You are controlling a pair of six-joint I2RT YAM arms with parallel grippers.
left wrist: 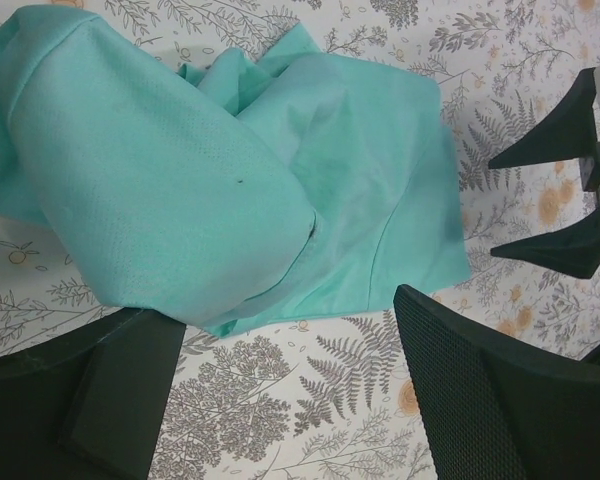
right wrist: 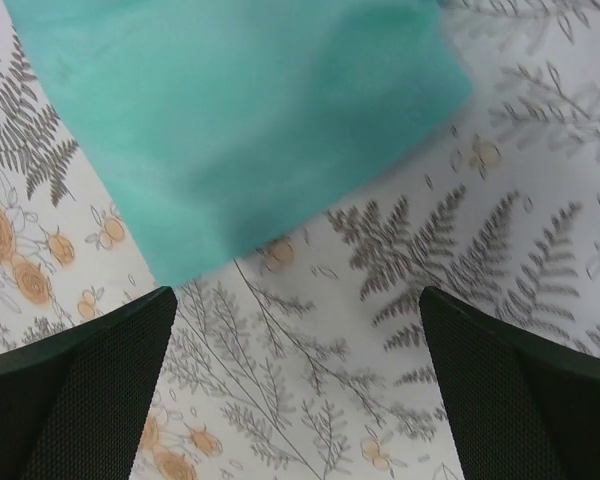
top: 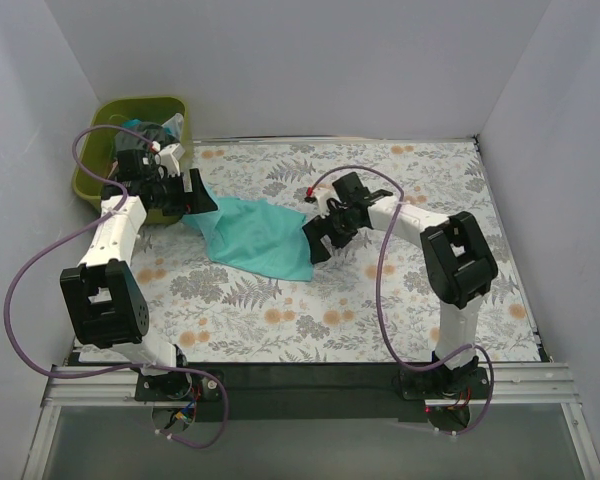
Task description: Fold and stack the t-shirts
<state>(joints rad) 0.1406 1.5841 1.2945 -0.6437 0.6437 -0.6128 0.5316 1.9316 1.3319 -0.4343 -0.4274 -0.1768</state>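
Floral tablecloth (top: 410,180) w/ one teal t-shirt (top: 260,235) lying crumpled centre-left, unfolded. Left gripper (top: 198,197) sits by its left end, right gripper (top: 315,238) by its right edge; both have fingers apart, holding nothing. No folds or stack yet, approx. at the start; more clothes seem to wait in green bin (top: 88,178).

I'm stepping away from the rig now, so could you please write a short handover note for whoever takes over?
Left gripper: open, holding nothing, at the shirt's left edge.
Right gripper: open, holding nothing, just off the shirt's right corner.
Shirt: teal, lying rumpled on the table between the grippers.
Bin: at the far left corner, with what looks like more clothes in it.
Done: one shirt is out on the table; nothing is folded and no stack shows.
Left: flatten and fold this shirt, then fold the rest and stack them.
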